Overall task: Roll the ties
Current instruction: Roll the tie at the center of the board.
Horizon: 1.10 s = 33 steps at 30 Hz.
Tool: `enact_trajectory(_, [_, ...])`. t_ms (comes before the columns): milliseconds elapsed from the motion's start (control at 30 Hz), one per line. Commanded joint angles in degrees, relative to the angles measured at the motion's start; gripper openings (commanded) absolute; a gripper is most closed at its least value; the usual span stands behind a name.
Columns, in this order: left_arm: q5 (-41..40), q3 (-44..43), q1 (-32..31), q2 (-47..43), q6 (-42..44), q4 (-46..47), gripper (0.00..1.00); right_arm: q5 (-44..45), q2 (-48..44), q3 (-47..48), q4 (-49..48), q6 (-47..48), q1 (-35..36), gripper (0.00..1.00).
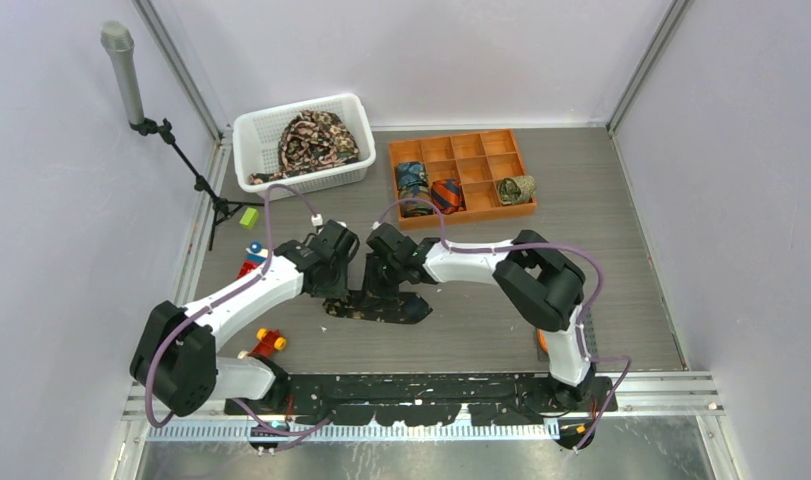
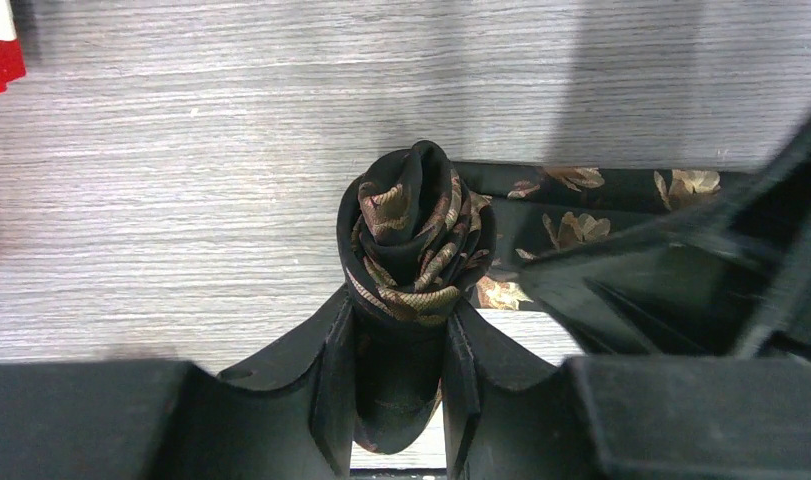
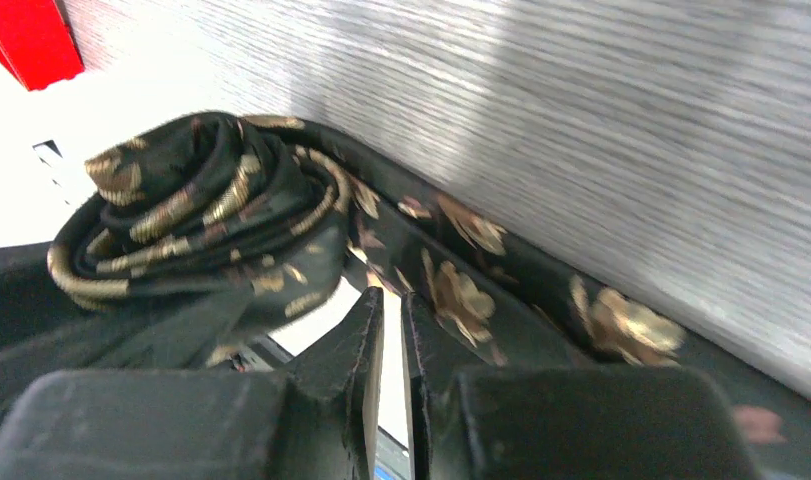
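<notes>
Nearest to us is the black mounting rail (image 1: 411,395) with both arm bases on it. Off to the left there's some toy clutter: a red and yellow toy (image 1: 269,342), a red piece (image 1: 249,268) half hidden by the left arm, and a green block (image 1: 248,216) a bit farther back.

In the middle of the grey wood-grain table (image 1: 601,280) lies the black tie (image 1: 386,308), smooth dark fabric with a tan-gold floral print. Its left end is wound into a tight spiral roll (image 2: 416,230). The left gripper (image 2: 401,308) has its jaws clamped on that roll from both sides, so it stands upright between them. The unrolled tail (image 2: 581,200) runs flat along the table to the right, and the right arm's black gripper covers a good part of it.

The right gripper (image 3: 391,310) sits right up against the roll and the tail. Its jaws are nearly together, with only a thin slit between them. We can't tell whether any fabric is pinched in there.

Farther back is an orange tray (image 1: 501,145) of square compartments holding a blue roll (image 1: 412,180), an orange-red roll (image 1: 447,195) and an olive roll (image 1: 516,189). To its left is a white slotted plastic basket (image 1: 311,180) heaped with dark floral ties (image 1: 311,140). In the far left corner a grey cylinder (image 1: 123,70) stands on a black tripod.
</notes>
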<state>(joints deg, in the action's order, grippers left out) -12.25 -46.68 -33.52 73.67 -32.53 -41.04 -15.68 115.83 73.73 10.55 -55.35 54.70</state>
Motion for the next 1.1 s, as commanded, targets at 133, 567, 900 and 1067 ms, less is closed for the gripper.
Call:
enact_trajectory(133, [-9.2,-3.9,-3.7,3.4,-2.1,-2.8,0.2,2.4,-11.2,-7.1,0.8,2.0,-3.9,0.18])
enact_trajectory(567, [-16.2,-8.4,-10.7,10.7,-7.4,-5.9,0.2,4.8,-21.2,-15.9,2.8,3.7,-11.5,0.18])
enact_trajectory(900, [-17.8,-12.1,-16.2,17.2,-11.1,-7.1,0.28,5.4,-23.9,-17.7,3.8,4.3,-13.0,0.18])
enact_trajectory(1067, [-18.0,-13.7,-18.4,19.8,-11.9,-7.1,0.35,5.6,-24.5,-18.2,3.9,4.4,-13.4,0.18])
